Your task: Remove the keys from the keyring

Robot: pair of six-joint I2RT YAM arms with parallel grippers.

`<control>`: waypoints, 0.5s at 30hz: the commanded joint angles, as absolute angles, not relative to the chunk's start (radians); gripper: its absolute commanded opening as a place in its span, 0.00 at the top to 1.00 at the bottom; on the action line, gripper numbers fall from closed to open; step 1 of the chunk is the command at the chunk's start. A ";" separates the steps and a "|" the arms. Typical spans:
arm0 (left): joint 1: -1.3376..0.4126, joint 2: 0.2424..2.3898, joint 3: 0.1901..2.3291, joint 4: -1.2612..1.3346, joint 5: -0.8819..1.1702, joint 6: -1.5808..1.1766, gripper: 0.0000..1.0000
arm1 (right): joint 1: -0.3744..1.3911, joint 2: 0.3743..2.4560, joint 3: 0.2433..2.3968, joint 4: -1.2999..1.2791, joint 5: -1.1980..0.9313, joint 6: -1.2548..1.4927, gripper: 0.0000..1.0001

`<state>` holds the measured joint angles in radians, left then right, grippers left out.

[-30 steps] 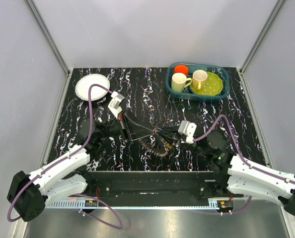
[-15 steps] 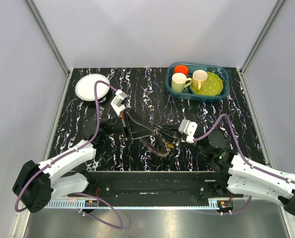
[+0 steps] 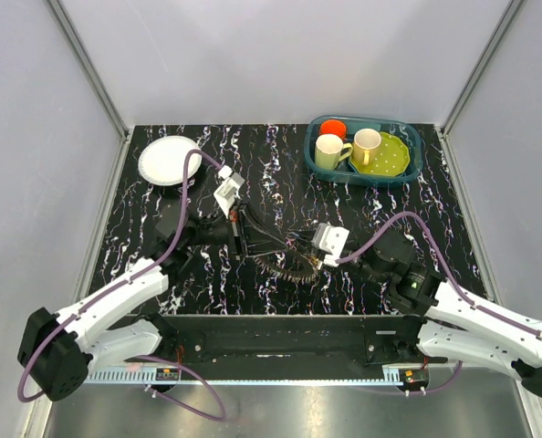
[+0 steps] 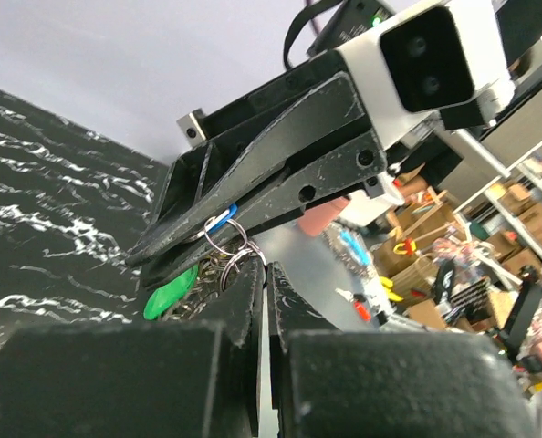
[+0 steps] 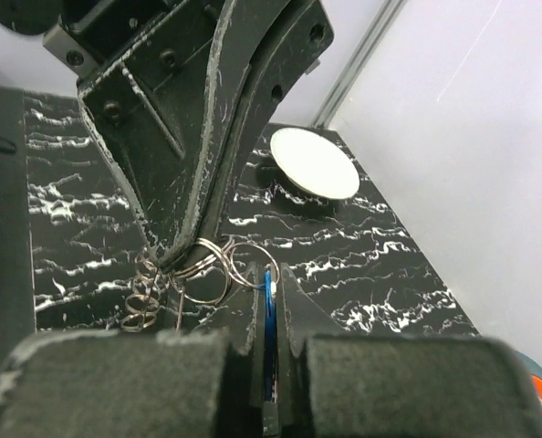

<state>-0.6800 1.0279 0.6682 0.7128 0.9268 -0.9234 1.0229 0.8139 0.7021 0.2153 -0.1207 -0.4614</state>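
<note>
The keys (image 3: 285, 266) hang in one curled bunch above the black marbled surface (image 3: 435, 210), near its middle and somewhat toward the near edge, right where the two arms meet. They are too small and too tightly packed in the top view to count. The right wrist view shows the keyring (image 5: 207, 269) as several thin wire loops linked together, at least three larger ones and a few smaller ones below them. One green key head (image 4: 171, 292) shows in the left wrist view, and one blue tag (image 5: 268, 301) in the right wrist view.

The left pincer (image 4: 265, 272) has its fingers pressed together to a hairline slit, and its tip grips the wire loops of the keyring. The right pincer (image 5: 271, 278) is likewise narrowed to a slit and holds the blue tag between its fingers. The two tips point at each other and are just beside one another, with the loops strung between them.

Bare surface lies on both sides of the bunch and behind it. One white plate (image 3: 169, 160) sits at the far left corner, well apart from the keys. One teal basket (image 3: 408, 169) sits at the far right edge, also well apart. It holds two mugs (image 3: 330, 151), one orange cup (image 3: 333, 128) and one green plate (image 3: 391, 157).
</note>
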 commanded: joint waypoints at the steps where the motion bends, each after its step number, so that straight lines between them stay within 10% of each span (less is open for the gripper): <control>1: -0.698 0.992 0.764 0.338 0.999 -0.628 1.00 | 1.011 0.810 0.805 0.120 -0.064 -0.580 1.00; 15: -0.696 1.106 0.883 0.138 0.875 -0.462 0.82 | 1.009 0.816 0.862 -0.109 -0.107 -0.503 1.00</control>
<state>-0.6937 1.0851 0.8154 0.1951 0.9218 -0.5354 1.0149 0.8165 0.7849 -0.1116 -0.1146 -0.5552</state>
